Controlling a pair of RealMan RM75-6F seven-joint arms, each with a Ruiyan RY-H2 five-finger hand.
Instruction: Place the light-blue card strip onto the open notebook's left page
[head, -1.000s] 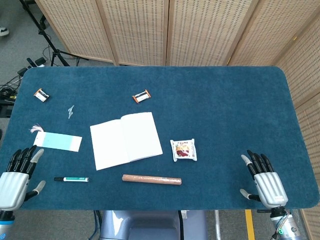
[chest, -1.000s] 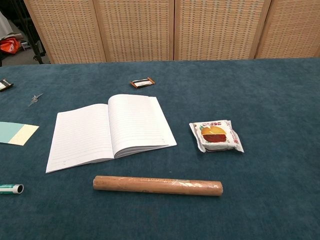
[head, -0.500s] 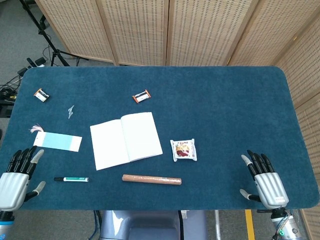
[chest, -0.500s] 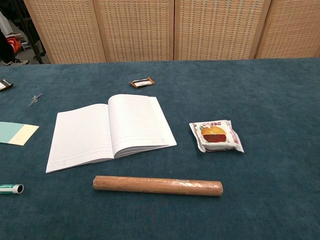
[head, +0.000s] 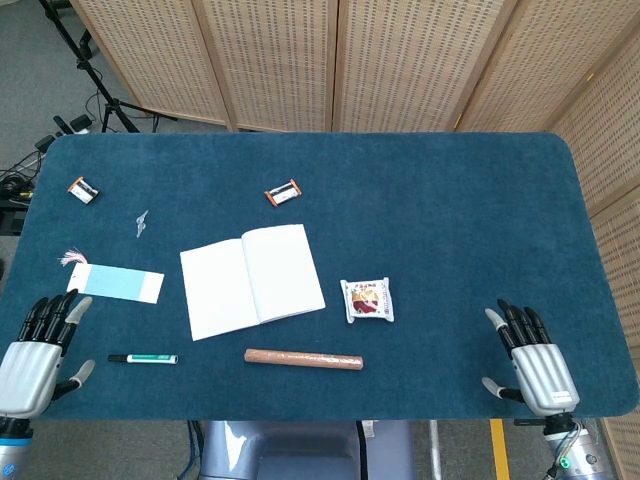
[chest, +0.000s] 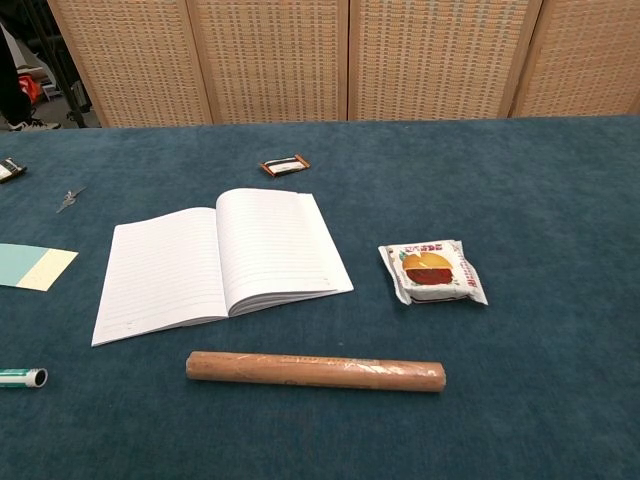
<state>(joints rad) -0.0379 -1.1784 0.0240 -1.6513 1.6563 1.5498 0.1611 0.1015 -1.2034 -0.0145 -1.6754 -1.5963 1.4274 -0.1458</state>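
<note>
The light-blue card strip (head: 116, 283) with a tassel at its left end lies flat on the cloth, left of the open notebook (head: 252, 280); its right end shows in the chest view as card strip (chest: 30, 267). The notebook (chest: 215, 262) lies open with blank lined pages. My left hand (head: 36, 352) hovers at the near left edge, below the strip, fingers spread and empty. Over at the near right corner my right hand (head: 529, 359) is held open, far from everything. Neither hand shows in the chest view.
A brown rod (head: 303, 358) lies in front of the notebook, a snack packet (head: 367, 300) to its right, a green marker (head: 143, 358) near my left hand. Two small black-and-orange items (head: 283, 192) (head: 83, 189) and a metal clip (head: 141, 223) lie farther back.
My left hand has barely moved. The right hand has barely shifted. Objects have not moved.
</note>
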